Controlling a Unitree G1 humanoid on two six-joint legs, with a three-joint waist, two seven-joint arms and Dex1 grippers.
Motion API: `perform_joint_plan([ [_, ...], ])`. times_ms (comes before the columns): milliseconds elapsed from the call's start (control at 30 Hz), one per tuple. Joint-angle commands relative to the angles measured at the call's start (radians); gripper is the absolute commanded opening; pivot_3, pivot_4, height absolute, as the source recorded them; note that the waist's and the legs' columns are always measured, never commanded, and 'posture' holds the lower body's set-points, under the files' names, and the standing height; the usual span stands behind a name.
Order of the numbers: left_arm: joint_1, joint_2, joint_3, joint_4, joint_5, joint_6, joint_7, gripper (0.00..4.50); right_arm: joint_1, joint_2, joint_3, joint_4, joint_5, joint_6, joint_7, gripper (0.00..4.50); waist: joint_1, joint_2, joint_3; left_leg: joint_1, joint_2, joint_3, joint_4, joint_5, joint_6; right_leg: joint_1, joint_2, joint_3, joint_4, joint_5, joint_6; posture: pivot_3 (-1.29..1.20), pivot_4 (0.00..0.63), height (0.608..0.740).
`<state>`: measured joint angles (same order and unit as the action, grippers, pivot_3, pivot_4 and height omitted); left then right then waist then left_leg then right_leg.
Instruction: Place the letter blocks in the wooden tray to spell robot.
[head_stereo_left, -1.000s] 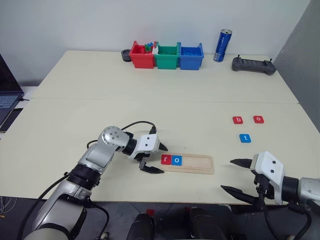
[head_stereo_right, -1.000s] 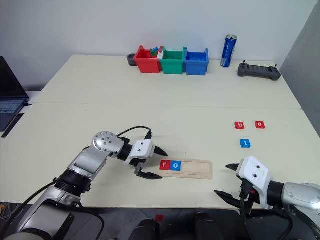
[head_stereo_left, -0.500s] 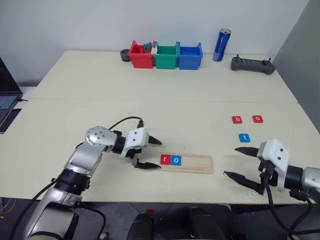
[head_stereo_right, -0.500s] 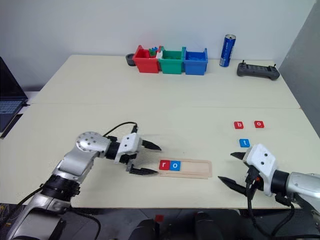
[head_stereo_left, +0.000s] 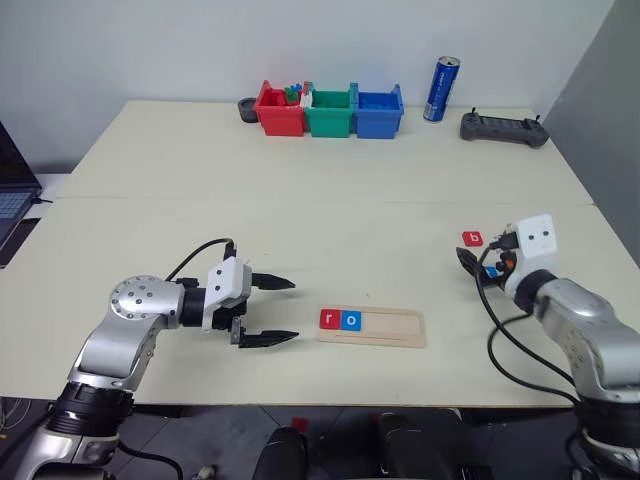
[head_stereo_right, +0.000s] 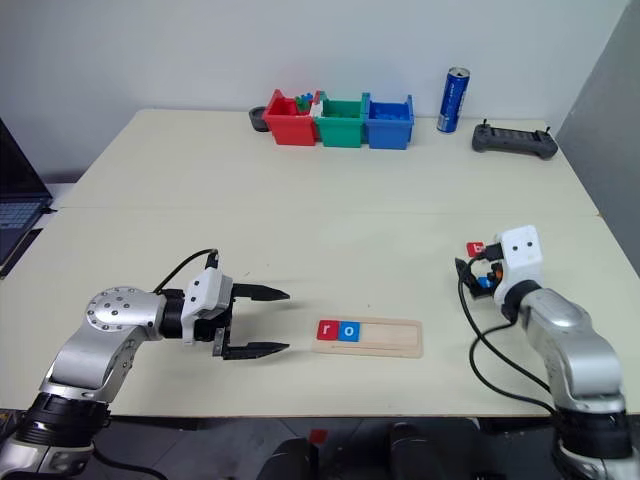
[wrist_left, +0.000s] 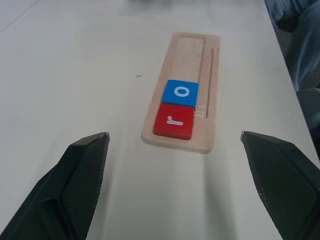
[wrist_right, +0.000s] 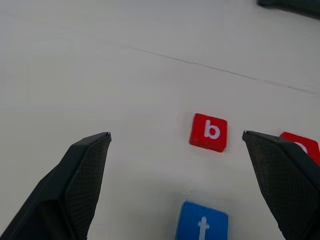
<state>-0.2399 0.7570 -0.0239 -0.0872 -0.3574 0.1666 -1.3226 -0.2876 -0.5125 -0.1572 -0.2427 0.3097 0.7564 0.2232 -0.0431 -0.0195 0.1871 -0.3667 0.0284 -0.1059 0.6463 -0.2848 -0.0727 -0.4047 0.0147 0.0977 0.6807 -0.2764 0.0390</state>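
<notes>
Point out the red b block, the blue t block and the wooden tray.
red b block (wrist_right: 208, 132), right wrist view, its top face.
blue t block (wrist_right: 202, 225), right wrist view, its top face.
wooden tray (head_stereo_left: 395, 327), left eye view, its bare groove.

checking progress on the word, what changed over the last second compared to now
The right end effector swung forward from the table's near edge to the loose tiles, open over the red square b tile and blue t tile. The left end effector, open and empty, drew back leftward from the pale wooden tray. Nothing was grasped. The red r tile and blue o tile stayed in the tray.
</notes>
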Motion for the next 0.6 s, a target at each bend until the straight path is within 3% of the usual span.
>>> perform_joint_plan([
  [33, 0.011, 0.008, 0.042, -0.062, -0.057, -0.009, -0.004, 4.47, -0.075, 0.021, 0.02, 0.127, -0.057, -0.056, -0.017, 4.5, 0.001, 0.0, 0.0, 0.0, 0.0, 0.0, 0.0, 0.0, 0.0, 0.0, 0.0, 0.0, 0.0, 0.0, 0.0, 0.0, 0.15, 0.74],
  [400, 0.036, 0.028, 0.045, -0.152, -0.075, 0.046, 0.031, 4.47, -0.286, 0.12, 0.037, 0.555, -0.13, -0.175, -0.046, 4.5, -0.02, 0.001, 0.0, 0.0, 0.0, 0.0, 0.0, 0.0, 0.0, 0.0, 0.0, 0.0, 0.001, 0.0, 0.0, 0.0, 0.15, 0.74],
  [500, 0.046, 0.04, 0.052, -0.167, -0.071, 0.055, 0.038, 4.5, -0.315, 0.124, 0.028, 0.617, -0.127, -0.161, -0.04, 3.87, -0.023, 0.001, 0.0, 0.001, 0.0, 0.0, -0.001, 0.0, 0.0, 0.0, 0.0, 0.0, 0.001, 0.0, 0.0, 0.0, 0.15, 0.74],
  [600, 0.059, 0.053, 0.057, -0.171, -0.075, 0.052, 0.037, 4.5, -0.327, 0.122, 0.023, 0.639, -0.127, -0.148, -0.038, 2.8, -0.022, 0.001, 0.0, 0.001, 0.0, 0.0, 0.0, 0.0, 0.0, 0.0, 0.0, 0.0, 0.001, 0.0, 0.0, 0.0, 0.15, 0.74],
])
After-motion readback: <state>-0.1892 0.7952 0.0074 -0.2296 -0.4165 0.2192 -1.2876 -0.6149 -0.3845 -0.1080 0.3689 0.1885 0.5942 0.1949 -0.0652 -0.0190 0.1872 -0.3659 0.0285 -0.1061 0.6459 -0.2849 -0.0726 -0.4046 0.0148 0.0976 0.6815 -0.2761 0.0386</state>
